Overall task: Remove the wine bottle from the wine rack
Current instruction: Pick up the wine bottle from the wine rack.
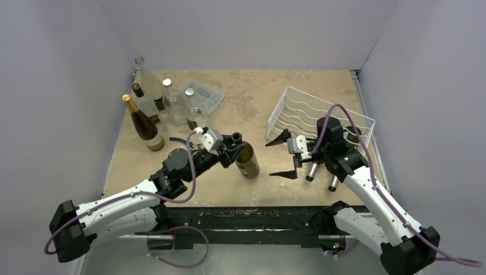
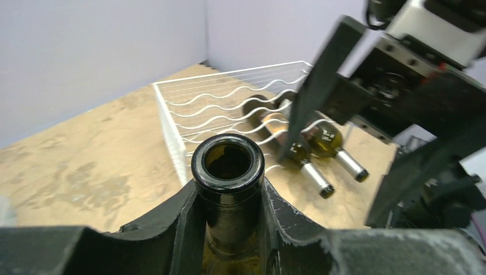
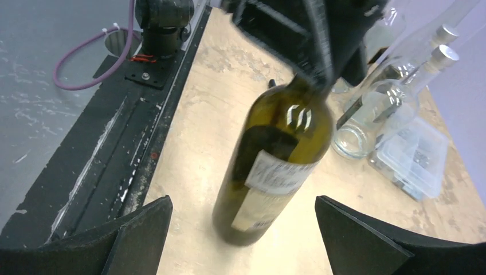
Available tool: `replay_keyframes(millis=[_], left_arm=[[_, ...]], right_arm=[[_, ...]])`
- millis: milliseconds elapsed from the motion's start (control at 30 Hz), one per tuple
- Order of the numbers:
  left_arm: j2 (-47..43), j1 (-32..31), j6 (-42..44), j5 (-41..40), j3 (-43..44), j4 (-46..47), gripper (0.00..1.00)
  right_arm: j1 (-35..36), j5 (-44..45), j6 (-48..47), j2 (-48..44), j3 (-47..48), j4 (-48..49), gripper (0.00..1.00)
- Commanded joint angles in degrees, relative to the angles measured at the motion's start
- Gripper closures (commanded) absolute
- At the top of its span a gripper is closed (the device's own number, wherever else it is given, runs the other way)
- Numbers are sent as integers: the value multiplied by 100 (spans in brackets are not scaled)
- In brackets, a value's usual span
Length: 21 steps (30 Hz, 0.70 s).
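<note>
Several upright bottles (image 1: 143, 123) crowd the far left corner of the tabletop, with a clear plastic box (image 1: 205, 94) just beside them. Right of that group, about midway along the near edge, the left gripper (image 1: 234, 143) has its jaws pinched on the neck of the wine bottle (image 1: 247, 163), just under the lip. The bottle is off the wine rack (image 1: 298, 106) and apart from it, leaning, its mouth uncorked.

A neck grip on smooth glass lets a heavy body swing. The sound way is probably to bring the bottle upright slowly and lower it until the base sits flat on bare tabletop, short of the standing group. Only then should the fingers loosen.

Further right, the right gripper (image 1: 282, 156) hangs between bottle and rack with its jaws spread wide, touching nothing; it is best kept out of the swing's path. Near the right edge the rack holds two more bottles (image 2: 321, 143), their necks poking past its near side.

Whether the held bottle's base touches the tabletop I cannot tell, though the right wrist view shows it between the fingers. The left wrist view shows only mouth and neck. From above, the right arm covers the rack's near corner. A possible third bottle deeper in the cradles is too dim to confirm.
</note>
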Motion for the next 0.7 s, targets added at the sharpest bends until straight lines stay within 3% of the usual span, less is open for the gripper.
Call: replay_keyframes(millis=[0, 200, 667], left_arm=[[-278, 458, -189, 34, 986, -658, 100], [-108, 1034, -129, -46, 1511, -1212, 100], [1253, 2196, -69, 150, 2633, -1073, 100]], right_arm=[[-163, 170, -380, -213, 267, -521, 1], [-284, 414, -413, -328, 219, -604, 1], [-396, 730, -551, -363, 136, -634, 1]])
